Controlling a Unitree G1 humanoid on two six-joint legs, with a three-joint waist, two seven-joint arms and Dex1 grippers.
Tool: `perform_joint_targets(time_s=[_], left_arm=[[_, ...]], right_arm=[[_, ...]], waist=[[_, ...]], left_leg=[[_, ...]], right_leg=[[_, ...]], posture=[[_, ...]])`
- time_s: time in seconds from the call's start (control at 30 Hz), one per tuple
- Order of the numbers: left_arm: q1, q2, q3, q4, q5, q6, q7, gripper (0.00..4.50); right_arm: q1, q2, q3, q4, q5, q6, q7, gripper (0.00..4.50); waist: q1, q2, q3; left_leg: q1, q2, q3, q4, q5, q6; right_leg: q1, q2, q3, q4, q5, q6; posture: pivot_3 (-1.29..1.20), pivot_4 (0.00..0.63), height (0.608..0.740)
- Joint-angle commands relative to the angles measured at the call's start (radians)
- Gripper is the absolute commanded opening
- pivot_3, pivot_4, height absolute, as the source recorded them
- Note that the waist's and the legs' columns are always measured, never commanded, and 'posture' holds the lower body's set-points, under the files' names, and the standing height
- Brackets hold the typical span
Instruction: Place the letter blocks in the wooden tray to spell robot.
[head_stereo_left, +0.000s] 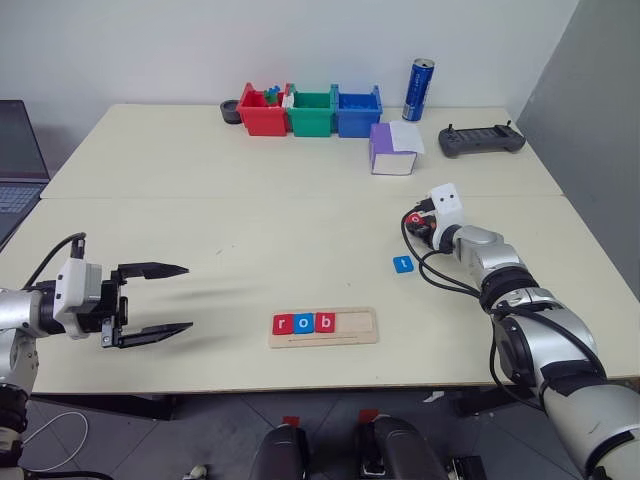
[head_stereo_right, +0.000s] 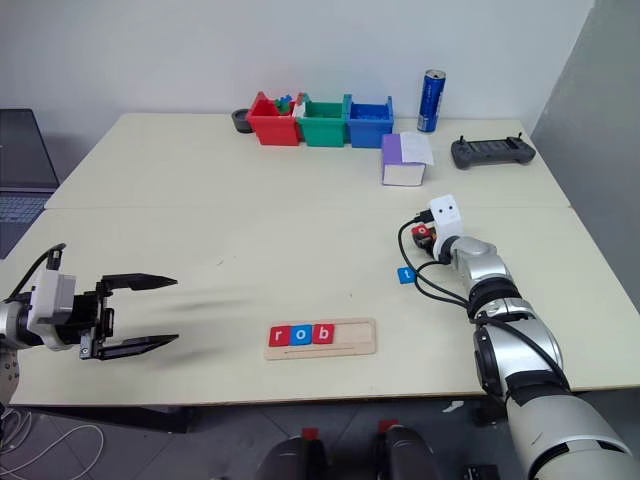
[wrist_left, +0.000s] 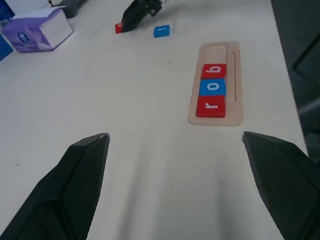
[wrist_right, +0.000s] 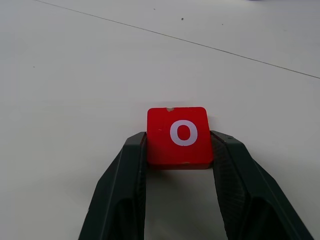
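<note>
So the word was a bit over halfway done at this point. Nearest the robot, the wooden tray (head_stereo_left: 323, 328) sat close to the near table edge with three letter blocks in its left part: a red r block (head_stereo_left: 283, 324), a blue o block (head_stereo_left: 304, 323) and a red b block (head_stereo_left: 325, 322), touching side by side. The right end of the tray was bare, room for two more by my guess.

Off to the near left, the left gripper (head_stereo_left: 150, 301) hovered above the table with its fingers spread wide and nothing between them, well apart from the tray.

Further back on the right, the blue t block (head_stereo_left: 403, 264) lay loose on the table. Just beyond it the right gripper (wrist_right: 180, 150) had its fingers pressed against both sides of the red o block (wrist_right: 178, 135), which looked like it was resting on the tabletop, so gripped but not lifted.

Left to do, I'd say: carry that o into the fourth spot, then the t into the last.
</note>
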Motion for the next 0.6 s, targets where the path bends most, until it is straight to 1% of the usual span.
perform_joint_targets(time_s=[0.03,0.1,0.17,0.3,0.37,0.47,0.53,0.6], left_arm=[[-0.005,0.010,0.021,-0.019,-0.025,0.013,-0.006,4.50],[-0.007,0.005,0.017,-0.025,-0.026,0.017,-0.006,4.50],[-0.008,0.003,0.013,-0.028,-0.028,0.019,-0.006,4.50],[-0.008,0.008,0.008,-0.018,-0.033,0.016,-0.006,4.50],[-0.009,0.012,0.001,-0.004,-0.032,0.009,-0.006,4.50],[-0.016,0.011,-0.016,0.017,-0.027,-0.003,-0.006,4.50],[-0.026,0.006,-0.026,0.020,-0.028,-0.004,-0.006,4.50],[-0.049,-0.002,-0.044,0.027,-0.030,-0.001,-0.006,4.50]], right_arm=[[0.012,-0.027,-0.005,-0.104,0.007,0.036,0.051,1.45],[0.064,-0.053,-0.006,-0.240,0.016,0.099,0.073,1.45],[0.155,-0.089,-0.010,-0.447,0.021,0.195,0.080,1.45],[0.384,-0.169,-0.068,-0.970,0.069,0.496,0.058,1.45],[0.514,-0.189,-0.110,-1.223,0.097,0.654,0.031,1.45],[0.695,-0.153,-0.157,-1.529,0.143,0.856,-0.018,1.45],[0.764,-0.107,-0.180,-1.653,0.182,0.952,-0.043,1.45],[0.850,-0.057,-0.175,-1.755,0.188,1.010,-0.083,1.45]], waist=[[0.000,0.000,0.000],[0.001,0.000,0.000],[0.004,0.001,0.000],[0.012,0.001,0.001],[0.015,0.001,0.001],[0.016,0.001,0.000],[0.012,0.001,0.000],[0.011,0.001,0.000]], left_leg=[[0.000,0.000,0.000,0.000,0.000,0.000],[0.000,0.000,0.000,0.000,0.000,0.000],[-0.001,0.000,0.000,0.000,0.000,0.000],[-0.002,-0.001,-0.001,0.000,0.000,0.000],[-0.002,-0.001,-0.001,-0.001,0.000,0.000],[-0.002,0.000,-0.002,-0.001,-0.001,0.000],[-0.001,0.000,-0.002,-0.002,-0.001,0.000],[-0.001,0.001,-0.002,-0.002,0.000,0.000]], right_leg=[[0.000,0.000,0.000,0.000,0.000,0.000],[0.000,0.000,0.000,0.000,0.000,0.000],[0.000,0.000,0.000,-0.001,0.000,0.000],[-0.001,0.000,0.000,-0.002,0.000,0.000],[-0.001,0.000,0.000,-0.002,0.000,0.000],[-0.001,0.000,-0.001,-0.002,-0.001,0.000],[-0.001,0.000,-0.001,-0.002,-0.001,0.000],[-0.001,0.001,-0.001,-0.002,-0.001,0.000]], posture=[[0.00,0.150,0.740],[0.00,0.150,0.740],[0.00,0.150,0.740],[0.00,0.150,0.740],[0.00,0.150,0.740],[0.00,0.150,0.740],[0.00,0.150,0.740],[0.00,0.150,0.740]])
